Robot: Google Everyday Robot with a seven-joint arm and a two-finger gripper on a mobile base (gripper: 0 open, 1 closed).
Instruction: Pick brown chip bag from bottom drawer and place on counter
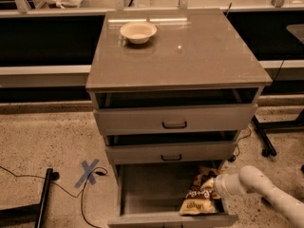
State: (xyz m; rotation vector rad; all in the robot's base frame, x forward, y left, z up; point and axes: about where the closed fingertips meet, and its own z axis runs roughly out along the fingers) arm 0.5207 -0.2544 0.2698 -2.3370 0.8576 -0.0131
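The brown chip bag [200,194] is in the right front part of the open bottom drawer [145,186], dark brown with pale yellow ends and white lettering. My gripper [216,186] reaches in from the lower right on a white arm. Its tip is right at the bag's right side and is partly hidden against the bag. The counter [190,51] is the glossy grey-brown top of the cabinet, well above the bag.
A cream round bowl [137,31] stands at the counter's back left. The two upper drawers [174,119] are slightly pulled out and overhang the bottom drawer. A blue tape cross [89,171] and a black cable lie on the speckled floor at the left.
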